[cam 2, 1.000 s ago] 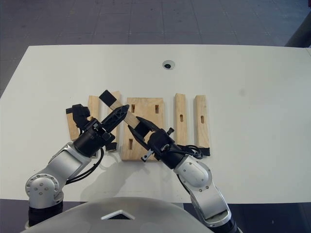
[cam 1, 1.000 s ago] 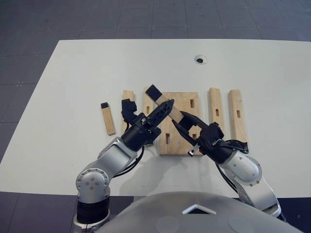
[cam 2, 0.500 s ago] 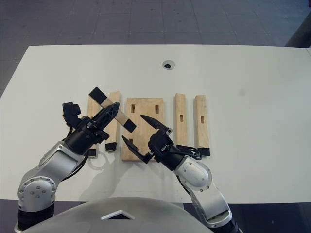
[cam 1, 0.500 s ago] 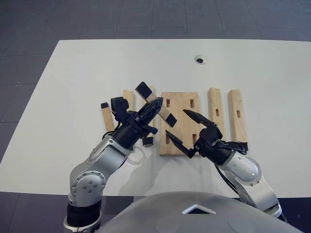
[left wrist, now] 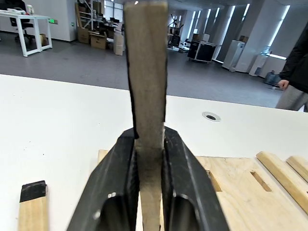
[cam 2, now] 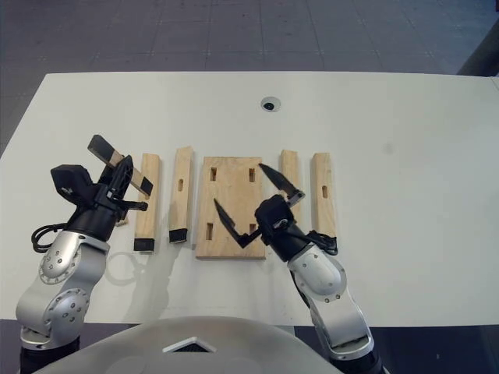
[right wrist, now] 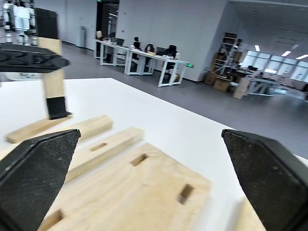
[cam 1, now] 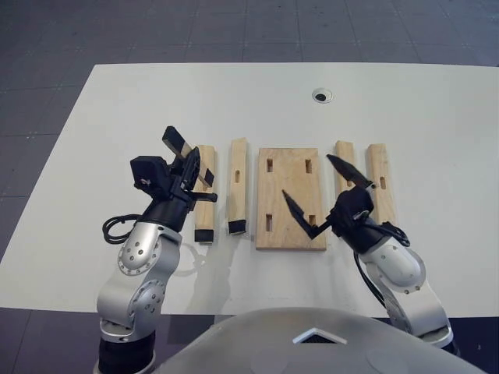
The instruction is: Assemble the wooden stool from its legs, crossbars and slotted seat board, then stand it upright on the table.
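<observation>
Left jaws clasp crossbar [cam 1: 184, 149]; right jaws gape.

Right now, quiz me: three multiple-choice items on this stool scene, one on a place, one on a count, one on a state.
1. Where is the right claw?
A) over the seat board
B) down at the floor
C) far left of all the wood

2. How many slots does the seat board have?
A) two
B) four
C) six

3. What is the left claw doing?
A) open and empty
B) shut on a wooden piece
C) shut on the seat board

Key:
1 A, its spread fingers hang above the board's right half.
2 B, one slot sits near each corner.
3 B, the left wrist view shows both fingers pressed against the piece.
</observation>
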{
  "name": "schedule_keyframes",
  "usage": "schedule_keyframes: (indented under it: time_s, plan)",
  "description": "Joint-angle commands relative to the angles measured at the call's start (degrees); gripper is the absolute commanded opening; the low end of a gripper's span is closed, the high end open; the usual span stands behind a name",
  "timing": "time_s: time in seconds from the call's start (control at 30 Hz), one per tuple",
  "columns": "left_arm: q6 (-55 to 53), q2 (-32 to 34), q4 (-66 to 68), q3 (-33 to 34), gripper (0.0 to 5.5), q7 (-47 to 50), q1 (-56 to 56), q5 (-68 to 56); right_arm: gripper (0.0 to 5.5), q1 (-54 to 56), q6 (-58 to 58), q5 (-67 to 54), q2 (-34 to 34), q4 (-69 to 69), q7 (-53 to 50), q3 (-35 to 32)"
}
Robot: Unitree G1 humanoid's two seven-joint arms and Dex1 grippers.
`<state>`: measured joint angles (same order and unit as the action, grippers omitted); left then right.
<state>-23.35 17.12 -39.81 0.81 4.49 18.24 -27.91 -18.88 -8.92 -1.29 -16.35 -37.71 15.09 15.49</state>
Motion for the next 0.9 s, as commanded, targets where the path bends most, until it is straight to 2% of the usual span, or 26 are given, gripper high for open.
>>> schedule_keyframes:
  time_s: [0.03,0.1,0.2,0.57,0.9]
  plan:
    - [1.3,-2.8,2.5,-1.2,0.42,0.9,-1.1,4.6,5.5,0.9,0.8,-1.5,2.2,2.0,-5.1,-10.1]
    - [1.1,-4.2,3.1,-1.9,0.42,1.3,-1.6,6.7,5.5,1.4,1.3,-2.8,2.8,4.2,-7.4,-16.3]
    - [0.9,-5.0,3.8,-2.9,0.42,1.4,-1.9,10.5,5.5,0.7,2.4,-3.0,3.1,6.9,-8.3,-20.0]
    - [1.7,-5.3,6.1,-2.9,0.42,0.1,-2.5,19.6,5.5,-1.4,4.2,-2.5,5.0,7.6,-8.3,-20.6]
    - [4.1,-7.8,12.0,-2.8,0.42,-2.0,-4.1,20.6,5.5,-0.9,4.2,-2.1,5.4,7.7,-8.2,-20.0]
